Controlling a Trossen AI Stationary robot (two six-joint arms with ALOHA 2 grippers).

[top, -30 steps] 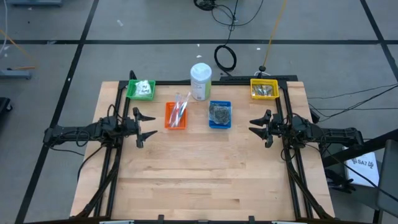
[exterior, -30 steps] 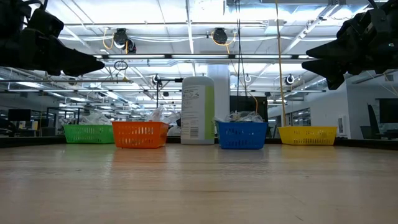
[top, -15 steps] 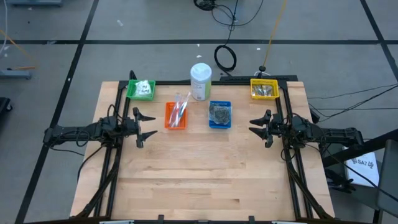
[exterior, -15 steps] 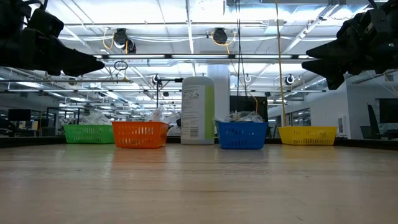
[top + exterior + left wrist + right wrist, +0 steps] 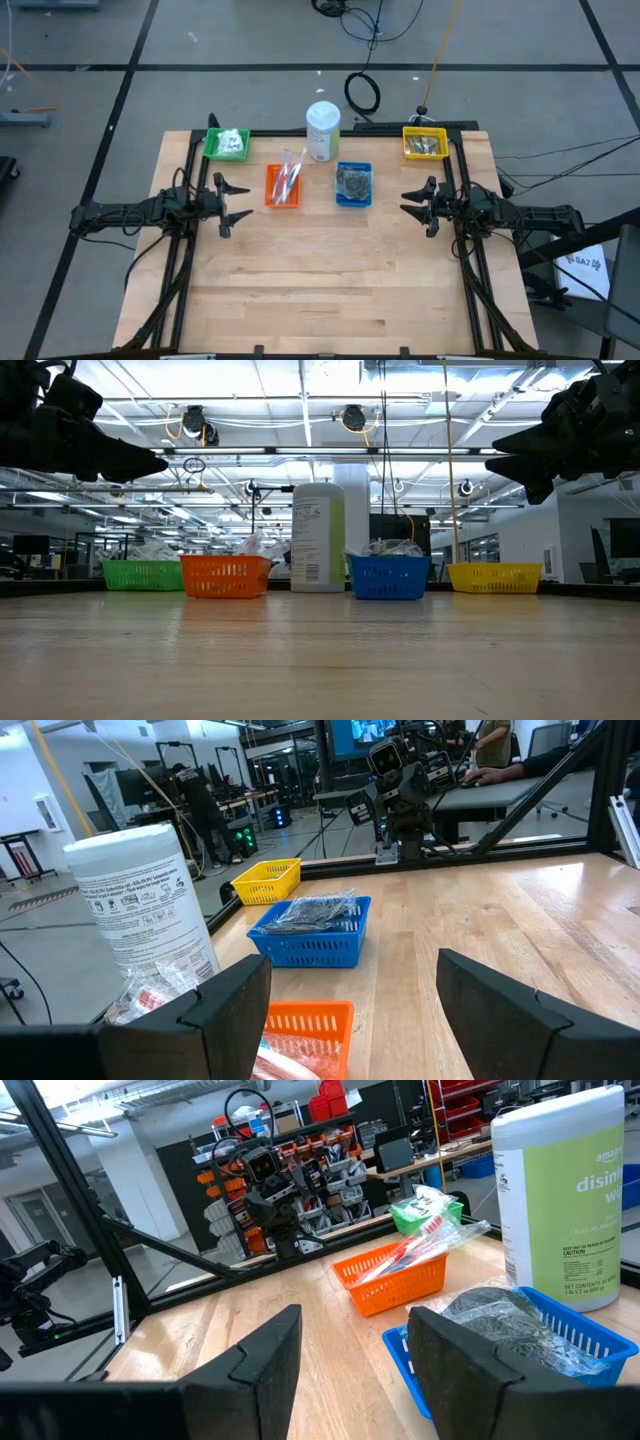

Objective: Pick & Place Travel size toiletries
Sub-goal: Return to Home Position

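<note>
Four small trays stand along the table's far side. The green tray [image 5: 226, 144] holds white plastic packets. Clear sachets stick up out of the orange tray [image 5: 283, 186]. The blue tray [image 5: 353, 184] holds dark grey puffs under clear wrap, and the yellow tray [image 5: 424, 143] holds silvery sticks. My left gripper [image 5: 238, 202] hovers open just left of the orange tray. My right gripper [image 5: 410, 205] hovers open to the right of the blue tray. Both hang well above the tabletop in the low view, left gripper [image 5: 150, 460] and right gripper [image 5: 500, 455].
A tall white bottle with a green label [image 5: 322, 131] stands between the orange and blue trays at the far edge. The bare wooden tabletop [image 5: 330, 270] stretches across the middle and near side. Cables lie on the floor beyond the far edge.
</note>
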